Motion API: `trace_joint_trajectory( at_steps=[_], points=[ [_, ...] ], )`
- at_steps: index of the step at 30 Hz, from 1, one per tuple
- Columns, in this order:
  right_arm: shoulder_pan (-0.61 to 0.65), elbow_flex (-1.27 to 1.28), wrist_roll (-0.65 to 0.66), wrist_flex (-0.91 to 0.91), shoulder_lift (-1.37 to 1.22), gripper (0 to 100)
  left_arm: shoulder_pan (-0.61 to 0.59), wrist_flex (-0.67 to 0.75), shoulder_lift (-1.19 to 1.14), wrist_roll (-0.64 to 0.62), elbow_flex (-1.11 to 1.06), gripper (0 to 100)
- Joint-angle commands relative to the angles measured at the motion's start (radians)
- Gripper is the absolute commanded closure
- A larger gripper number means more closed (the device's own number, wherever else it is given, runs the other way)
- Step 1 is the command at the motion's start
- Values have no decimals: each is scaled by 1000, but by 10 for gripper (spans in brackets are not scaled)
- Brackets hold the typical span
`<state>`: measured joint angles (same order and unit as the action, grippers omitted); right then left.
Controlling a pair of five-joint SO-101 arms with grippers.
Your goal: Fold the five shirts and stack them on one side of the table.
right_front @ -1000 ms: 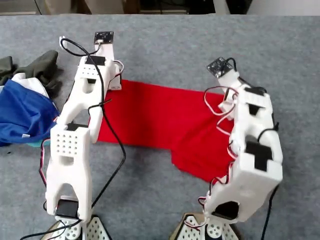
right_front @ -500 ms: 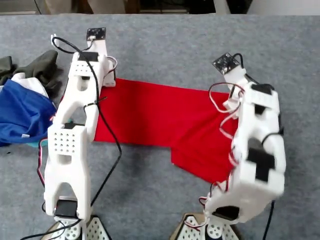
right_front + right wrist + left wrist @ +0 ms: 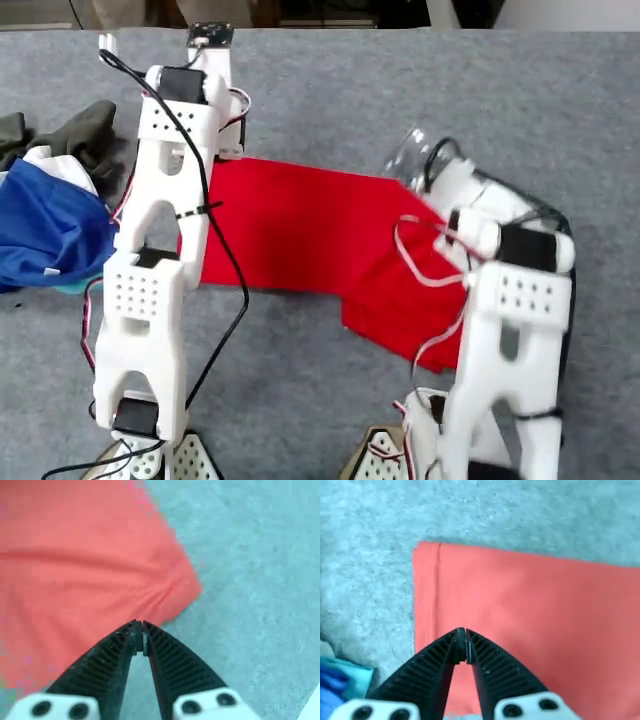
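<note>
Currently left end effector point(image 3: 465, 636) clenched empty over red shirt point(image 3: 535, 605); right end effector point(image 3: 139, 629) closed empty above shirt's puckered edge

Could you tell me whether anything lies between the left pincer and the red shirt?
Nothing visible does: the left pincer is directly over the red shirt near its hemmed edge, bare cloth below it.

Bare table point(image 3: 420, 90) lies open beyond the red shirt point(image 3: 300, 225); a clothes pile point(image 3: 50, 225) obstructs the left edge.
</note>
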<state>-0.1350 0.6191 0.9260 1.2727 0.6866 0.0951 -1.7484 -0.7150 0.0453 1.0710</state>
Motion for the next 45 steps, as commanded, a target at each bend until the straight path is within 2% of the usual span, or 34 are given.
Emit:
trace_joint_trajectory(
  at_steps=[1, 6, 10, 12, 15, 22, 41, 45],
  points=[
    [54, 13, 34, 169, 93, 957, 37, -14, 200, -15, -120, 981],
    [114, 62, 35, 307, 147, 845, 137, -9, 562, -9, -402, 981],
    [209, 159, 32, 373, 223, 860, 221, 58, 771, 38, -583, 981],
    [260, 229, 26, 387, 263, 858, 232, 110, 834, 91, -663, 981],
    [286, 323, 26, 356, 295, 857, 232, 193, 900, 103, -766, 981],
    [292, 383, 35, 245, 154, 857, 235, 267, 952, 106, -852, 981],
    [295, 510, 81, -180, -320, 857, 241, 269, 949, 103, -853, 981],
    [294, 455, 78, -181, -418, 857, 239, 269, 949, 104, -850, 981]
  ],
)
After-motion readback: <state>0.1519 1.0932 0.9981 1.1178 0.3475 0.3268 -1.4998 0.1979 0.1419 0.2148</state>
